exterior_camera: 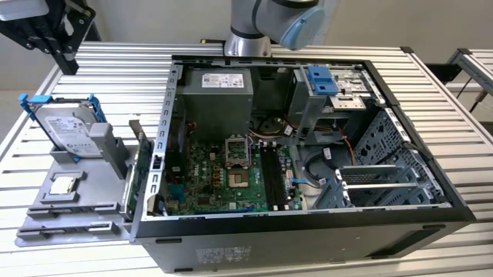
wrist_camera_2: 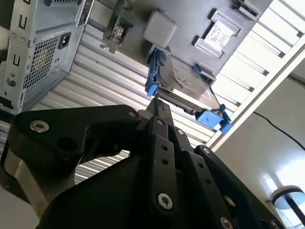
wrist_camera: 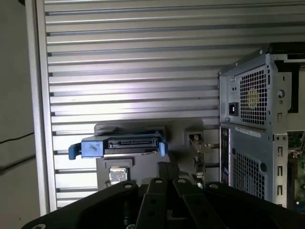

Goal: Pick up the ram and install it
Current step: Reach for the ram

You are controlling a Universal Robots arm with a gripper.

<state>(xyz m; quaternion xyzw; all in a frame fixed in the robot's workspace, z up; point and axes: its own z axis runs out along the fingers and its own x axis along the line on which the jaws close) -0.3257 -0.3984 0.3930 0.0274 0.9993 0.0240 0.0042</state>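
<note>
The ram [exterior_camera: 142,164] is a thin dark stick standing on edge in the grey holder tray [exterior_camera: 85,202], right beside the open computer case [exterior_camera: 308,231]. My gripper [exterior_camera: 69,66] hangs high over the slatted table at the exterior view's far left, well above and behind the tray. Its black fingers look pressed together with nothing between them. Both wrist views show the gripper [wrist_camera_2: 159,107] [wrist_camera: 164,167] pointing toward the tray. Black memory slots [exterior_camera: 269,167] lie on the green motherboard inside the case.
A silver hard drive in blue brackets [exterior_camera: 69,135] [wrist_camera_2: 183,86] [wrist_camera: 128,144] leans at the tray's back. A small square processor chip [exterior_camera: 62,184] [wrist_camera: 116,175] lies on the tray. The arm's base [exterior_camera: 254,29] stands behind the case.
</note>
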